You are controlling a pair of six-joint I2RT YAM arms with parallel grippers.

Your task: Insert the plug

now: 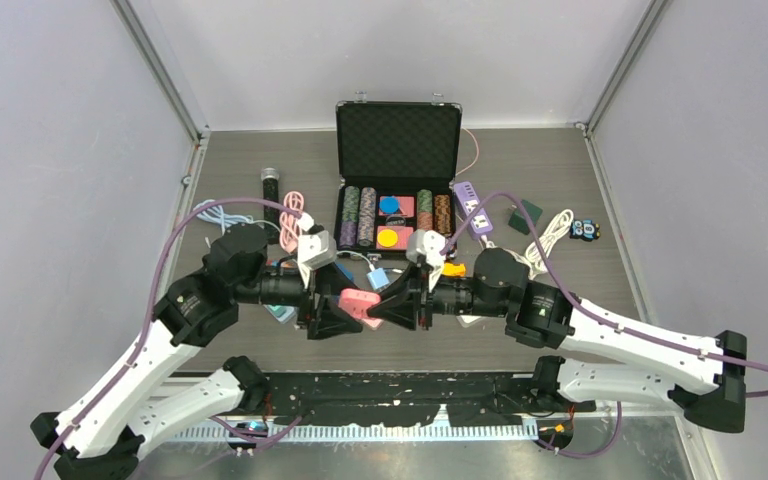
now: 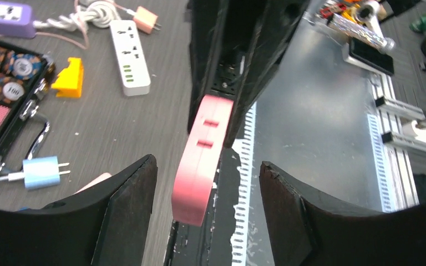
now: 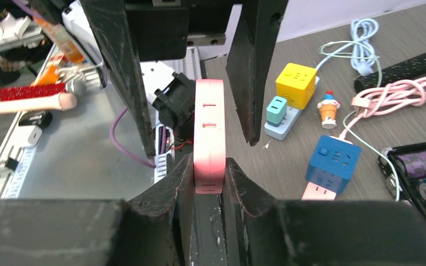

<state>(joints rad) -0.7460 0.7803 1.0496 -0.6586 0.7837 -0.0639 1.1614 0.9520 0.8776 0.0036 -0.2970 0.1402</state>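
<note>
Right jaws clenched on pink socket block [image 3: 209, 133], pinching its near end, slots in plain sight. Left jaws spread wide, flanking block's other end, neither pad touching. Block hangs mid-air just in front of chip case [image 1: 397, 135], above surface [image 1: 560, 170]. Reads as right-to-left handover, plug not yet in. Next, likely: left jaws close on block, then right jaws let go.

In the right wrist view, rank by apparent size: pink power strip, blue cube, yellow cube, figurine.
Largest: pink power strip, nearest the camera.
Next: blue cube, then yellow cube; blue closer, so bigger.
Smallest: figurine.
</note>
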